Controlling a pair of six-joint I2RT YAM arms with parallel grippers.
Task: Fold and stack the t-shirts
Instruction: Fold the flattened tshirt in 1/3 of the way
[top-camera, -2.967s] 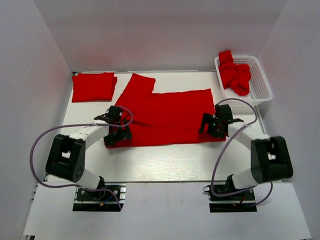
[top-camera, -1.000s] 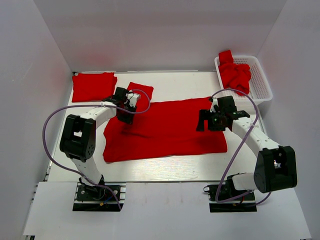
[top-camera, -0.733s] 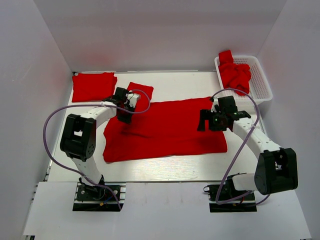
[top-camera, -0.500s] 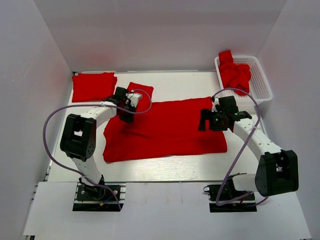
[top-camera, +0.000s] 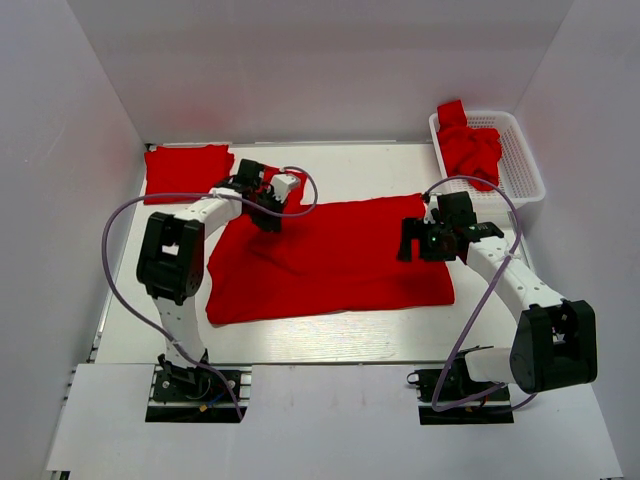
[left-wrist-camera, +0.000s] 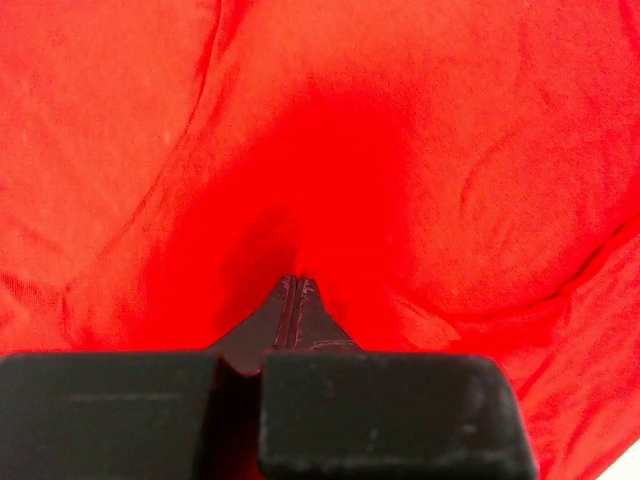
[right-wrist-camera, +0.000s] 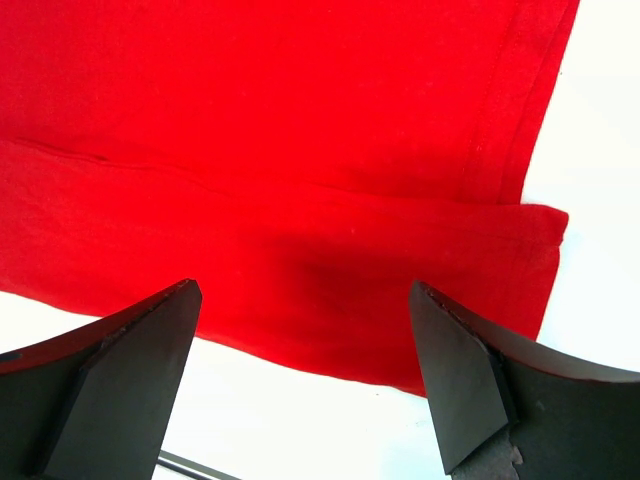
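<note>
Outstretched left claw (left-wrist-camera: 290, 288) pinches t-shirt (top-camera: 340, 255); right claw (right-wrist-camera: 303, 295) gapes, seemingly above.

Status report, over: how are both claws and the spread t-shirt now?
Left claw shut on spread t-shirt, far left part. Right claw open over its right edge. Folded t-shirt and basket lie apart from both.

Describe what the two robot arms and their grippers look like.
The left arm and right arm both have white links, bulky black joint housings and black base plates. A thin purple cable loops along each. The left gripper and right gripper are matte black with wedge-shaped fingers.
</note>
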